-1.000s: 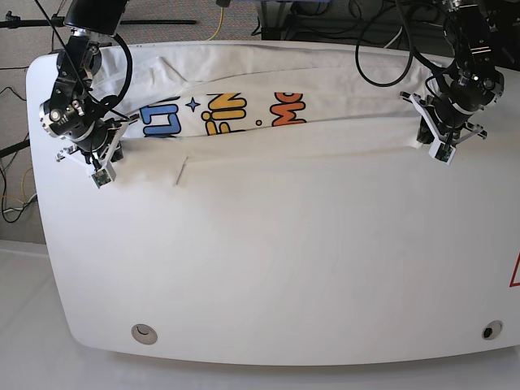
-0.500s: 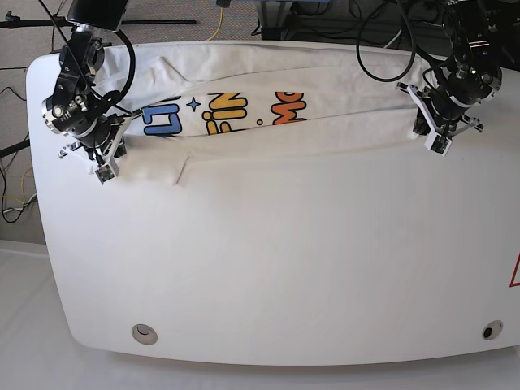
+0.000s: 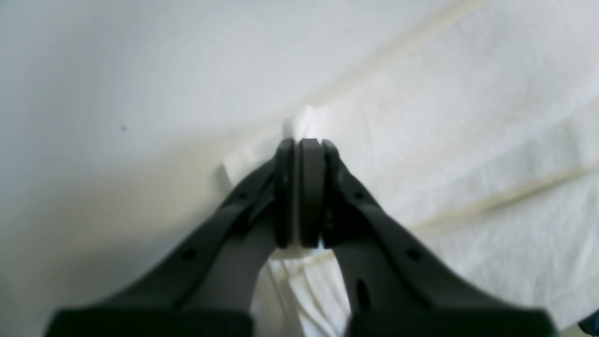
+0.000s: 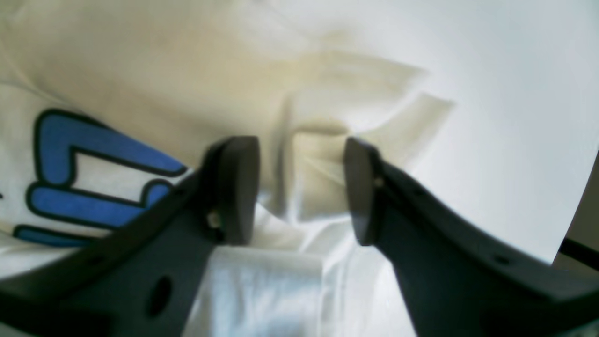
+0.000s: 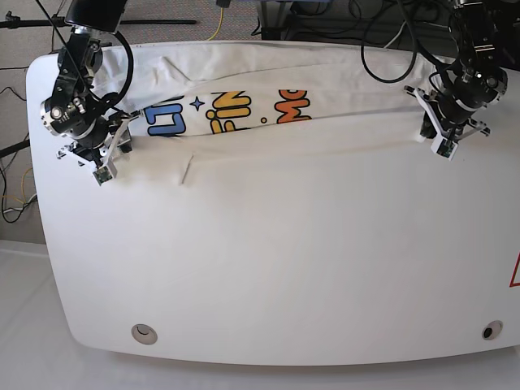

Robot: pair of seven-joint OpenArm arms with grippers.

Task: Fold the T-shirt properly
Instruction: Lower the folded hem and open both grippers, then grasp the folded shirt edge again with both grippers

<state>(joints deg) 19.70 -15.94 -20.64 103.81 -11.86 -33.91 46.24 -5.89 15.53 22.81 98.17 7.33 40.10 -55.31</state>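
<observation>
The white T-shirt (image 5: 341,69) lies in a long folded band along the table's far side, with its blue, yellow and orange lettering (image 5: 219,110) showing. At its right end my left gripper (image 5: 444,145) is shut on the T-shirt; in the left wrist view the pads (image 3: 310,187) are pressed together with a sliver of cloth (image 3: 468,140) nipped at the left gripper's (image 3: 299,142) tips. At the band's left end my right gripper (image 5: 103,169) stands open. In the right wrist view a loose fold of the T-shirt (image 4: 318,187) lies between the right gripper's (image 4: 299,145) spread fingers, beside a blue letter (image 4: 93,140).
The white table (image 5: 284,268) stretches toward me below the shirt, with a round fitting at each near corner (image 5: 145,333) (image 5: 490,331). A red mark (image 5: 515,272) sits at the right edge. Cables and stands crowd the space beyond the far edge (image 5: 244,12).
The right gripper has opened and let go of the cloth. Both arms have hardly moved; the left gripper stays shut on the fold.
</observation>
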